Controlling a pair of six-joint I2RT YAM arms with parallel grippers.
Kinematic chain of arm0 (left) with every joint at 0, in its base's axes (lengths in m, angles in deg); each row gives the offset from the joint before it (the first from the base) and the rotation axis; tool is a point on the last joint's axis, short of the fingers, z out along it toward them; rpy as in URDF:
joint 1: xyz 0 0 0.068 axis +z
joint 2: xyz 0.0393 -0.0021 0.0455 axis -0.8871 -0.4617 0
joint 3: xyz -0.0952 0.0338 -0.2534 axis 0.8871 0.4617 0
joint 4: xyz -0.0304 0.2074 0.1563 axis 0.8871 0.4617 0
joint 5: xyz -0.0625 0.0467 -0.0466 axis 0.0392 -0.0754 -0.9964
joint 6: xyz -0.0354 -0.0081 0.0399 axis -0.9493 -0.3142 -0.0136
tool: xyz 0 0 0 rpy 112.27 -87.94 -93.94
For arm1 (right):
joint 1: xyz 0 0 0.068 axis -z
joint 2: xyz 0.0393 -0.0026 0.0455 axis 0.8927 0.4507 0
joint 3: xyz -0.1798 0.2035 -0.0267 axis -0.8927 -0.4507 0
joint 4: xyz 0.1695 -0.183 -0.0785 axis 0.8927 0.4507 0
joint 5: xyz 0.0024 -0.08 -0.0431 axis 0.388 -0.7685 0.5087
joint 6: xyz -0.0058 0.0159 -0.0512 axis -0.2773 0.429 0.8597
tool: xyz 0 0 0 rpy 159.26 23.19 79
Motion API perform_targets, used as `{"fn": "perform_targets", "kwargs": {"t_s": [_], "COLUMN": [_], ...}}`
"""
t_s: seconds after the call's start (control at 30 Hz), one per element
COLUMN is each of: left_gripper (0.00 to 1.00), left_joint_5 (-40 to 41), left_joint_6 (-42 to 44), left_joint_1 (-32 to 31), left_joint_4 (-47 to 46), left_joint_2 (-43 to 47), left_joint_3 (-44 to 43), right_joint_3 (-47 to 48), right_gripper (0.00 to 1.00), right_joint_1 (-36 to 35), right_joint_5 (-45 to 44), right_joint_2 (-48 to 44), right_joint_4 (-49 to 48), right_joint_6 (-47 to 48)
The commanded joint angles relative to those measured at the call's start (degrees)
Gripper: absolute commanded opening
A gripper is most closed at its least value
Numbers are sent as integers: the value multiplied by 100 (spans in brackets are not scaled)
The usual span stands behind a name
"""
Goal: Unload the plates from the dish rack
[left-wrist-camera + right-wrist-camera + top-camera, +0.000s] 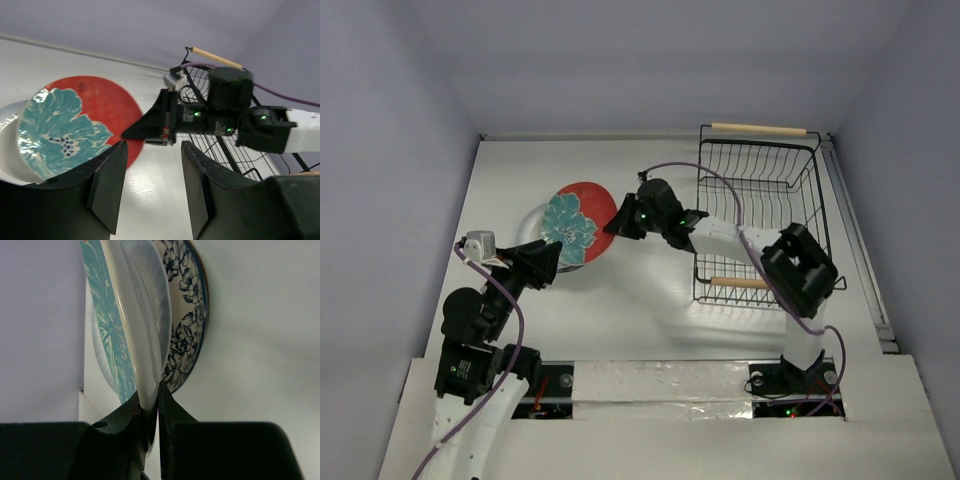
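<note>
As I read the overhead view, the right gripper (618, 221) reaches left across the table (650, 320), and I find it clamped on the right-hand rim of the red plate (578, 222) with the teal flower. My right wrist camera confirms it: both fingers (125, 415) pinch the thin edge, with the teal face on one side and the pale underside on the other.

The red plate is tilted, its gripped edge raised above the blue floral plate (187, 335), which lies flat on the table below it. I cannot tell whether the far edge touches the plate beneath. A white rim (531, 228) shows from under the red plate's left side; I cannot tell which plate it belongs to.

The left gripper (548, 264) hovers just beside the near-left edge of this stack. Through the left wrist camera its fingers stand partly spread with nothing between them, pointing toward the red plate and the right gripper.

The dish rack (758, 146) stands at the back right of the table, well apart from the plates. One wooden handle (758, 128) is on its far side and the other (740, 283) on its near side. The right arm crosses over its near part.
</note>
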Motion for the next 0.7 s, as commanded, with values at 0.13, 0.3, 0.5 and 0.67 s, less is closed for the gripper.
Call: {"fn": "perform_targets", "kwargs": {"t_s": [0.13,0.3,0.5,0.67], "left_gripper": [44,44,44,44], "left_joint_5": [-8,-26,-35,-35], "left_joint_6": [-5,-5,-5,-14], "left_joint_1": [24,24,24,24], "left_joint_4": [-255,-272,-290,-281], "left_joint_2": [-54,-28,-19,-10], "left_joint_3": [-15,-15,-7,-7], "right_joint_3": [710,745,754,508], "right_gripper": [0,7,31,47], "right_joint_1": [-212,-264,-317,-370], "right_joint_5": [621,753,806,736], "right_joint_2": [602,1094,1175,929], "right_joint_4": [-2953,-3104,-2963,-2578], "right_joint_6": [-1700,-2087,-2105,-1772]}}
